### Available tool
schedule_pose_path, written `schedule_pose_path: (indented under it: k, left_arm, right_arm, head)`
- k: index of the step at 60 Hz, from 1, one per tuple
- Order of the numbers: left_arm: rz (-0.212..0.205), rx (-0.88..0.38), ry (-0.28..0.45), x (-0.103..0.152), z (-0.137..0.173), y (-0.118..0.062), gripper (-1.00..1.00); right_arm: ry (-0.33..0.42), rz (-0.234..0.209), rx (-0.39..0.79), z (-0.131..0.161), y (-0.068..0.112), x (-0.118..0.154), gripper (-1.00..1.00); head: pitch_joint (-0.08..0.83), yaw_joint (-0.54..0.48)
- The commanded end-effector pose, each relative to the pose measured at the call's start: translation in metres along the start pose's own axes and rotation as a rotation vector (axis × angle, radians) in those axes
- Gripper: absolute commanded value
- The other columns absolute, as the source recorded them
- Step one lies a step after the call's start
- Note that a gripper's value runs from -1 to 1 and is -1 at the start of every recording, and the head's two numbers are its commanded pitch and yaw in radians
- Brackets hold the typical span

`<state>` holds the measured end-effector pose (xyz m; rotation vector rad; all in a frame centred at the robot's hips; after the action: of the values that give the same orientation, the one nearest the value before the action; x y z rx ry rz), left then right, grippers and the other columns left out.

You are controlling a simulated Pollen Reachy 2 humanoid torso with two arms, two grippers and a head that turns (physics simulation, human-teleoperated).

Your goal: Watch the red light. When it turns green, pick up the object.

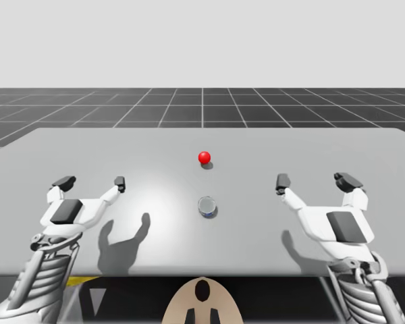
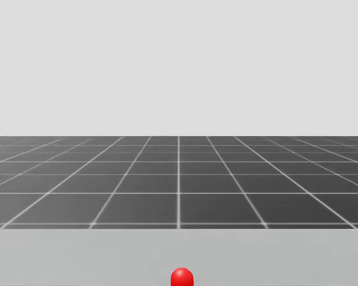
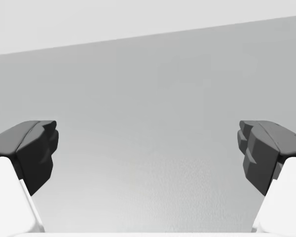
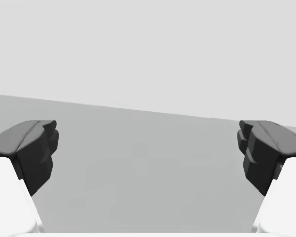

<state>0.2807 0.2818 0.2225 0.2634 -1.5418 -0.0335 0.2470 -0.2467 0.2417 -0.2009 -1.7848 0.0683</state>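
The light (image 1: pixel 204 157) shows red at the middle of the bench (image 1: pixel 155 145), the small silvery object (image 1: pixel 207 205) lies just nearer than it, and my left hand (image 1: pixel 93 182) and right hand (image 1: pixel 315 181), both spread wide, flank it well apart.

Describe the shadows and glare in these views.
High view: left claw and right claw cast dark shadows on the table; red light and object throw small ones rightward; pale glare lies left of the object. Wrist views: table unshadowed.
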Motion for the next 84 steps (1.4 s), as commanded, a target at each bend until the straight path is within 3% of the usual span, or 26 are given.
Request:
schedule_pose_path:
  k: [1, 11, 26, 32, 36, 41, 44, 56, 84]
  left_arm:
    - [0.01, 0.006, 0.014, 0.0, 0.001, 0.002, -1.0]
    - [0.005, 0.005, 0.014, 0.0, 0.001, 0.002, -1.0]
    - [-0.004, 0.003, 0.015, 0.0, 0.0, 0.002, -1.0]
    - [-0.005, 0.001, 0.018, 0.0, 0.0, 0.001, -1.0]
    - [-0.006, 0.0, 0.018, 0.0, 0.0, 0.001, -1.0]
    - [-0.008, -0.002, 0.019, -0.001, 0.0, 0.001, -1.0]
    - [-0.008, -0.003, 0.018, -0.001, 0.0, 0.001, -1.0]
    - [-0.011, -0.006, 0.019, 0.0, 0.0, 0.001, -1.0]
    - [-0.015, -0.011, 0.011, 0.0, 0.001, -0.001, -1.0]
  right_arm:
    - [0.008, -0.05, -0.056, 0.003, 0.002, -0.001, -1.0]
    - [0.031, -0.072, -0.061, 0.001, 0.0, 0.0, -1.0]
    - [0.0, -0.059, -0.088, 0.0, 0.001, -0.002, -1.0]
    - [0.033, -0.072, -0.032, 0.0, 0.003, -0.004, -1.0]
    - [0.021, -0.052, -0.033, 0.0, 0.004, -0.005, -1.0]
    - [-0.025, 0.008, -0.074, -0.001, 0.009, -0.011, -1.0]
    - [-0.014, 0.006, -0.077, -0.001, 0.01, -0.013, -1.0]
    - [-0.004, -0.004, -0.079, -0.001, 0.009, -0.015, -1.0]
    - [0.006, -0.015, -0.067, -0.001, 0.009, -0.015, -1.0]
  head:
    - [0.004, 0.0]
    - [0.054, 0.0]
    - [0.239, -0.02]
    - [0.293, -0.02]
    - [0.332, -0.02]
    - [0.386, -0.02]
    - [0.41, -0.02]
    - [0.449, -0.02]
    - [0.447, -0.02]
